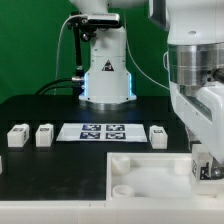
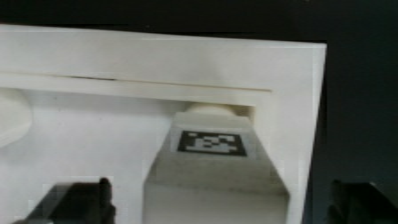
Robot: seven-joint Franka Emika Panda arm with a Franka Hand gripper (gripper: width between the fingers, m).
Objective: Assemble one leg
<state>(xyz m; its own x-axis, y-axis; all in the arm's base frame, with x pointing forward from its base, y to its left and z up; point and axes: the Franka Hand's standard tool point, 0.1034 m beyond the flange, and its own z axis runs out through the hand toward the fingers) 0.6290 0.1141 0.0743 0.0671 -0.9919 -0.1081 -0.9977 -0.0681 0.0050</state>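
Observation:
The leg (image 2: 210, 143) is a small white block with a black-and-white tag. It stands upright at a corner of the large white tray-like part (image 2: 107, 110), against its raised rim. My gripper (image 2: 214, 205) straddles the leg. One dark finger (image 2: 86, 200) stands on each side, and a narrow gap shows between each finger and the leg. In the exterior view my gripper (image 1: 207, 172) is low over the tray-like part's (image 1: 140, 178) near corner on the exterior view's right, with the leg's tag (image 1: 207, 168) showing between the fingers.
Three more white legs lie on the black table: two (image 1: 18, 136) (image 1: 45, 134) on the exterior view's left and one (image 1: 158, 135) right of the marker board (image 1: 100, 131). The robot base (image 1: 105, 75) stands behind.

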